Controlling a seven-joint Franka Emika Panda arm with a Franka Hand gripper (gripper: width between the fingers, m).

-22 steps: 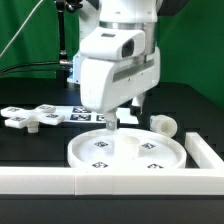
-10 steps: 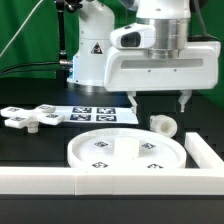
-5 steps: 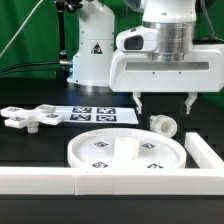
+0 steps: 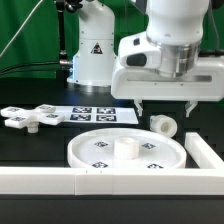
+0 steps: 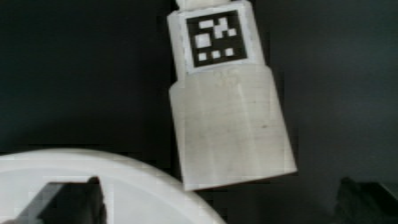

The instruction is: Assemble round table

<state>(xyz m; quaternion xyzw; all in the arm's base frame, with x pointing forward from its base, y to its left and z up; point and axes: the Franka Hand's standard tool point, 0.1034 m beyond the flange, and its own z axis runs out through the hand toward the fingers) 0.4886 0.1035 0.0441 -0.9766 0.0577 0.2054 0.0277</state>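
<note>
white gripper [image 4: 166,108] now off disc [image 4: 76,151], over post [image 4: 162,125]

Rimmed disc [image 4: 78,152] flat; post [image 4: 162,125] lying beside; cross piece [image 4: 30,118] well apart.

You see the white post [image 5: 231,125] lying on the black desk [image 5: 71,70], a square tag [image 5: 214,38] on its narrower end. Its wider end lies just beside the round disc [image 5: 71,168]. The gripper [image 5: 222,200] holds nothing, and its dark fingertips [image 5: 68,200] stand wide apart.
</note>
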